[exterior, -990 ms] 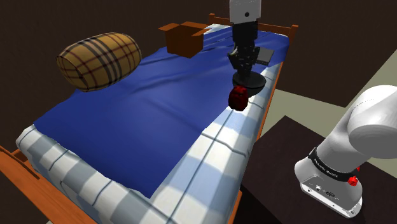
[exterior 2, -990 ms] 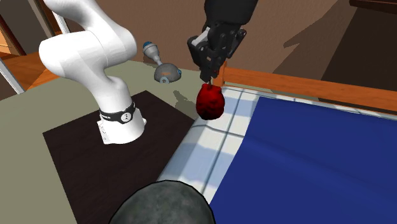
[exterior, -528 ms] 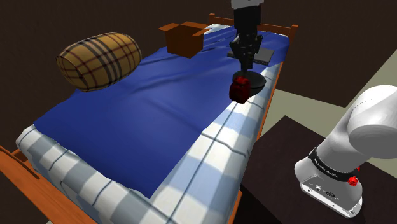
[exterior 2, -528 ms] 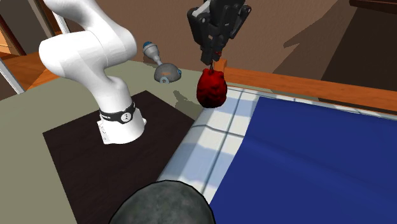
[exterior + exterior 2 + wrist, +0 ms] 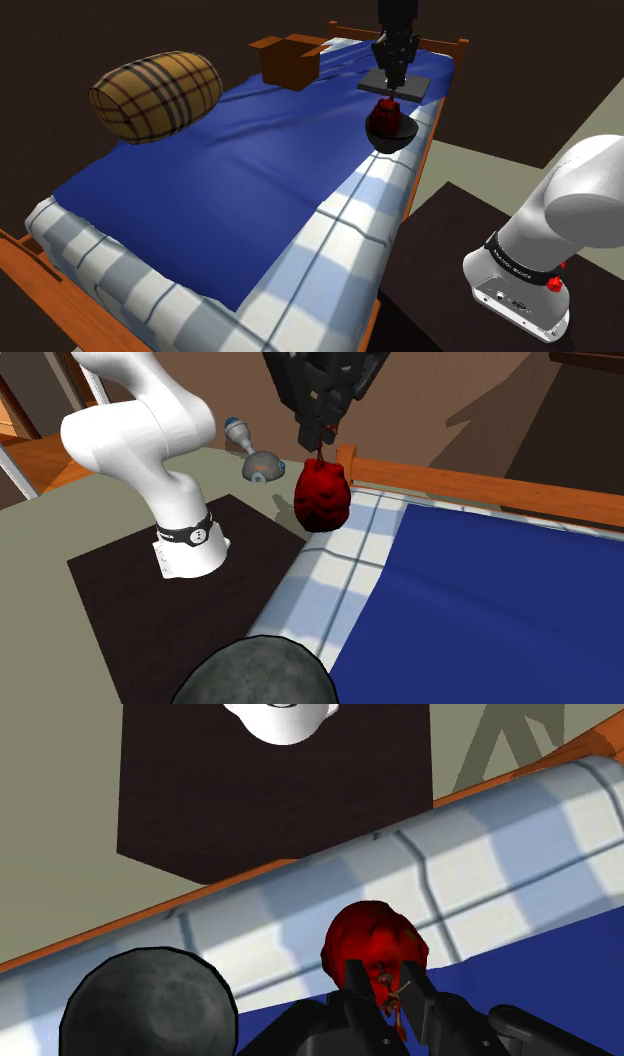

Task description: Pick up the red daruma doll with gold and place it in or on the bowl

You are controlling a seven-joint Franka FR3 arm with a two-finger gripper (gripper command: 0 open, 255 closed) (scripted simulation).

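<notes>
Hanging clear of the bed, the red daruma doll was pinched at its top between the narrowed fingers of the black gripper, its body dangling beneath them. In the shoulder view it showed just above the rim of the dark grey bowl, not touching it. In the wrist view the bowl lay off to one side of the doll, so whether the doll hung straight over it could not be told. The bowl's inside showed mottled grey. It rested on the blue-and-white checked sheet near the bed's edge toward the stand, beside the blue blanket. At the bed's far end stood an open brown box, flaps raised, its contents hidden. A plaid bolster lay across the blanket, well apart from the bowl.
</notes>
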